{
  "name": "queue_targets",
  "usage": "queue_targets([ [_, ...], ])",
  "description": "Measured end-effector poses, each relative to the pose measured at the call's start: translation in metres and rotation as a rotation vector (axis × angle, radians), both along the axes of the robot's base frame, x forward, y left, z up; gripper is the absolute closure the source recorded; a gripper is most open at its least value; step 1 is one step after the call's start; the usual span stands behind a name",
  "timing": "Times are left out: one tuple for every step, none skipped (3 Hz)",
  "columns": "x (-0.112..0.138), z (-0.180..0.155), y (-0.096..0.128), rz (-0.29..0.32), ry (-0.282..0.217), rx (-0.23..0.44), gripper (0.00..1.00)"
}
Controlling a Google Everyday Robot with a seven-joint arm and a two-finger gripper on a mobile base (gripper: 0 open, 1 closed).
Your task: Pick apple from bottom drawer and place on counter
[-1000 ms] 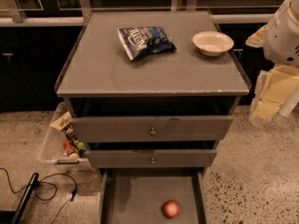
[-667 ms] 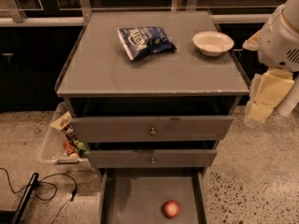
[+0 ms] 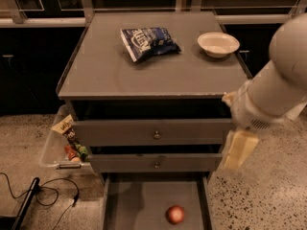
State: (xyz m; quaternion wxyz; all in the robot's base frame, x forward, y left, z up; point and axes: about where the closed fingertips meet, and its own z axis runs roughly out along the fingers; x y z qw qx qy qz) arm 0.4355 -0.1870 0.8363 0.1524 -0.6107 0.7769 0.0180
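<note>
The small red apple point(image 3: 175, 214) lies on the floor of the open bottom drawer point(image 3: 136, 205), right of its middle. The counter point(image 3: 153, 71) is the broad grey top of the cabinet. My white arm point(image 3: 278, 90) reaches in from the right. Its cream-coloured gripper end point(image 3: 237, 151) hangs by the cabinet's right front corner, level with the two closed drawer fronts. It is above and to the right of the apple and well apart from it.
A blue snack bag point(image 3: 148, 42) and a white bowl point(image 3: 218, 43) sit on the counter. A clear bin with snack packs point(image 3: 64, 145) stands on the floor to the left of the cabinet. Black cables point(image 3: 43, 195) lie on the floor at lower left.
My arm has swung in from the right edge, leftward and lower, to the cabinet's right front corner. The apple, bag and bowl have not moved.
</note>
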Motion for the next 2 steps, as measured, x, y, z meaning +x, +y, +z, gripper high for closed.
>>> queue_targets([
  [-0.0400, -0.1013, -0.0001, 0.048, -0.001, 0.045, 0.00],
  [-0.0399, -0.1012, 0.0000, 0.048, -0.001, 0.045, 0.00],
])
